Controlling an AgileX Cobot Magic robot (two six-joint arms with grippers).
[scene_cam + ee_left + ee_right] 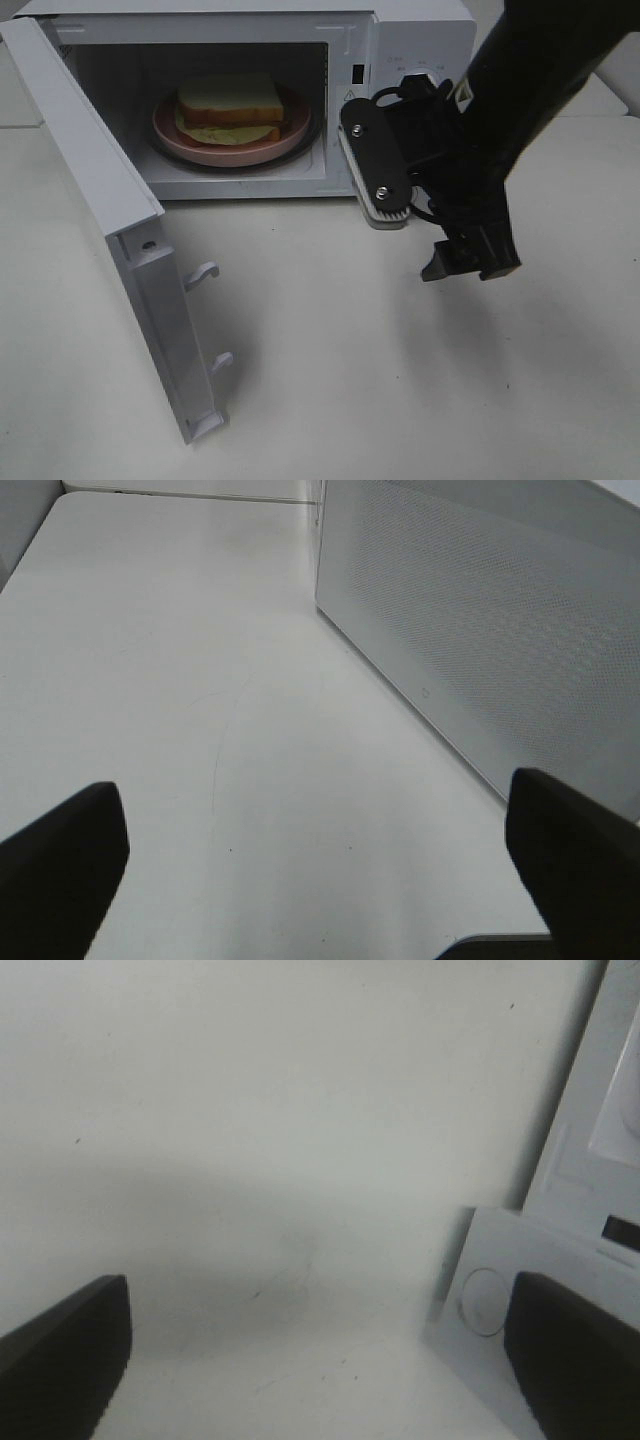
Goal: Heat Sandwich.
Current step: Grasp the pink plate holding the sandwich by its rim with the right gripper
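Observation:
The sandwich (229,99), white bread with a brown crust and a pale green layer, lies on a round pink plate (190,143) inside the open microwave (340,40). My right gripper (466,268) hangs in front of the microwave's control panel, right of the cavity and just above the table. It is open and holds nothing; the right wrist view shows its gripper (315,1360) with both fingers wide apart over bare table. In the left wrist view my left gripper (315,880) is open too and empty, beside the microwave's perforated wall (480,630). The exterior view does not show the left arm.
The microwave door (100,200) stands swung out to the left, reaching toward the table's front, with two latch hooks (203,272) on its free edge. A white corner of the microwave (500,1310) shows close to the right gripper. The white table (350,380) spreads in front.

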